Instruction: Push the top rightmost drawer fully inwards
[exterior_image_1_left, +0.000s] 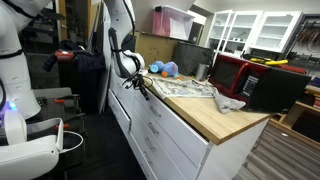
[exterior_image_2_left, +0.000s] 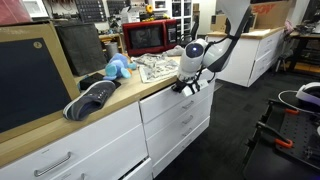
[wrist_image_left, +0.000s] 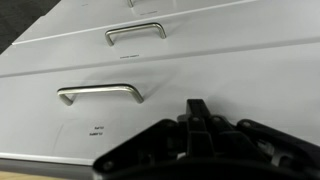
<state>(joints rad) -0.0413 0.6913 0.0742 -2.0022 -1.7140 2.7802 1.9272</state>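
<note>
The top rightmost drawer (exterior_image_2_left: 165, 100) is found directly under the wooden counter (exterior_image_1_left: 230, 120), at the head of a stack of white drawer fronts. The gripper (exterior_image_2_left: 188, 86) is held at the upper edge of its front panel, on the room side. The drawer therefore lies straight ahead of the fingertips and slightly below them. Its long axis runs along the counter edge. A push is thus judged to be needed square to the panel, into the cabinet.

In the wrist view the panel is seen from above, with its handle (wrist_image_left: 100, 94) off to one side of the gripper (wrist_image_left: 197, 110). The black fingers are drawn together to a single peak there, with no gap shown and nothing held between them.

Actual contact between fingertips and panel cannot be confirmed, as the tips are small and dark in both exterior views. How far the drawer stands out from the fronts below cannot be made out either. Its interior is not seen. The panel is cut off at the frame edges in the wrist view.
</note>
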